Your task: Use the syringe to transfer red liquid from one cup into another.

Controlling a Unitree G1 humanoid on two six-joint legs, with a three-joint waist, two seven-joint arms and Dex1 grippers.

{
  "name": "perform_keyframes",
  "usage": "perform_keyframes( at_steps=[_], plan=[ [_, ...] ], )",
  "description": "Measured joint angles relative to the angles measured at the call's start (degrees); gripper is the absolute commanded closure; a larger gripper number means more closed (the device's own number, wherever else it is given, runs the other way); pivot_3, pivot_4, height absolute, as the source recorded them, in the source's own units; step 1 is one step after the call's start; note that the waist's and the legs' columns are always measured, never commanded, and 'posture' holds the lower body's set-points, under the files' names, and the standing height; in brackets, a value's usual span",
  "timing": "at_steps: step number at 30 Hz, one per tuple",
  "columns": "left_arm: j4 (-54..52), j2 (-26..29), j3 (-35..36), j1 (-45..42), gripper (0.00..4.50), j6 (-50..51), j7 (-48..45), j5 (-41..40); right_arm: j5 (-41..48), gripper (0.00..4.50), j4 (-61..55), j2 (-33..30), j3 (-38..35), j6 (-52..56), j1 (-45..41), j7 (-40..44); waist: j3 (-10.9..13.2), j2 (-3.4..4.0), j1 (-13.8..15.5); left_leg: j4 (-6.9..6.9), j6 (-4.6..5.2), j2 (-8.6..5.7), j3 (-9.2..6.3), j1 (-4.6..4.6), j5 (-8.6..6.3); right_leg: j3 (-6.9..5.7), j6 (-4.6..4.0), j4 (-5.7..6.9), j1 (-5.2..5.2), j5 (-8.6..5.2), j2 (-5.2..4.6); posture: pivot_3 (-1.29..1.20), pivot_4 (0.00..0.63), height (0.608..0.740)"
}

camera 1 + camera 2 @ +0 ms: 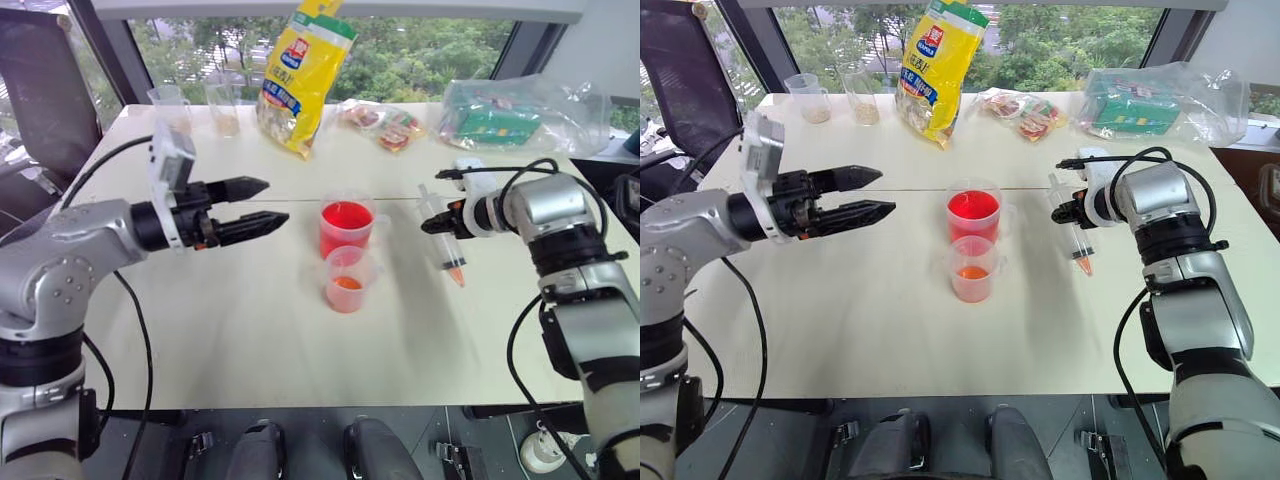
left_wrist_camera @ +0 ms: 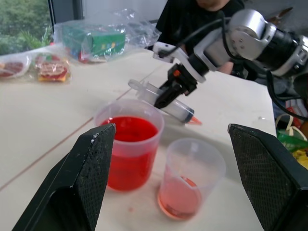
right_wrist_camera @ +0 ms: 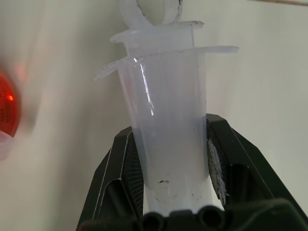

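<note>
White table (image 1: 250,340) across the middle of the head view, with a yellow snack bag (image 1: 300,75) at upper centre, a clear bag holding a green box (image 1: 515,115) at upper right, small red packets (image 1: 385,125) between them, and two beige-tinted cups (image 1: 195,105) at upper left. Left gripper (image 1: 258,206) at centre left, fingers spread wide and empty, pointing roughly level toward the cups, well apart from them. Right gripper (image 1: 440,222) at centre right, fingers pinching the barrel of the syringe (image 1: 443,238); barrel seen clamped between both black pads (image 3: 219,168) in the right wrist view, flange and plunger top beyond them. Long axis of the syringe slanted, plunger end toward the upper part of the frame, orange-red tip (image 1: 457,275) toward the lower part, close above the table; contact with the table not discernible. Large handled cup (image 1: 346,228) at frame centre, filled with red liquid (image 1: 346,216). Small lipped cup (image 1: 345,280) just below it in the picture, touching or nearly so, with only a shallow red layer at the bottom. Key relation, as judged: both cups lie to the picture left of the syringe tip, the right gripper being nearer and already loaded; next move likely calls for setting the syringe down on the table right of the cups and letting go.
</note>
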Motion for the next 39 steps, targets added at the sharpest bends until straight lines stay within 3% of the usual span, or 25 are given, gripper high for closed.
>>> perform_keyframes(
  at_steps=[6, 15, 21, 22, 27, 33, 39],
  plan=[
    [-2.58, 1.49, 1.79, 3.64, 0.66, 0.12, 2.06, -1.49, -3.06, 3.09, 3.82, 1.11, 0.37, 0.41, -1.57, 2.74, -0.03, -0.04, 0.22, 0.01, 0.02, -0.01, -0.04, 0.02, -0.02, -0.03, 0.01, -0.11, 0.10, 0.00, -0.02, 0.00, 0.150, 0.740],
    [-3.25, 2.18, 1.86, 4.59, 0.66, -0.01, 3.21, -2.08, -4.50, 3.09, 0.54, 1.05, 3.94, 6.76, 0.38, 7.00, -0.10, -0.17, 0.73, 0.00, 0.05, -0.01, -0.11, 0.02, -0.04, -0.10, 0.01, -0.18, 0.17, 0.00, -0.02, 0.00, 0.150, 0.740],
    [-3.33, 2.30, 1.80, 4.99, 0.61, -0.27, 3.41, -1.99, -4.42, 0.26, -0.62, 1.14, 3.42, 8.75, 1.15, 7.98, -0.11, -0.18, 1.33, 0.02, 0.06, -0.02, -0.10, 0.09, -0.04, -0.10, 0.01, -0.22, 0.26, 0.01, -0.04, 0.00, 0.150, 0.740],
    [-3.37, 2.58, 1.80, 5.41, 0.61, -0.28, 3.34, -1.91, -4.15, 0.06, -1.09, 1.14, 3.38, 9.04, 1.27, 8.30, -0.11, -0.18, 1.34, 0.03, 0.06, -0.02, -0.11, 0.14, -0.04, -0.10, 0.01, -0.22, 0.33, 0.02, -0.04, 0.00, 0.150, 0.740],
    [-3.93, 4.31, 1.95, 7.78, 0.61, -0.30, 3.08, -1.78, -4.14, 0.06, -6.16, -1.79, 4.48, 7.47, 3.84, 10.40, -0.08, -0.13, 1.70, 0.05, 0.10, -0.08, -0.11, 0.10, -0.06, -0.11, 0.05, -0.26, 0.30, 0.04, -0.10, 0.00, 0.150, 0.740],
    [-6.18, 7.29, 4.00, 13.70, 0.61, -0.54, 3.02, -1.32, -1.93, 0.06, -26.12, -14.29, 2.93, -2.08, 11.21, 19.58, -0.02, -0.03, 1.17, -0.15, 0.16, -0.01, -0.06, -0.07, -0.11, -0.07, 0.06, -0.36, 0.02, 0.04, -0.04, 0.00, 0.150, 0.740],
    [-7.89, 10.35, 7.64, 19.37, 0.61, -1.37, 2.64, 0.05, 7.66, 0.06, -45.39, -24.53, -10.02, -11.34, 26.24, 30.77, 0.00, 0.00, 1.38, -0.14, 0.17, 0.00, -0.05, -0.02, -0.11, -0.06, 0.06, -0.36, 0.12, 0.04, -0.07, 0.00, 0.150, 0.740]
  ],
)
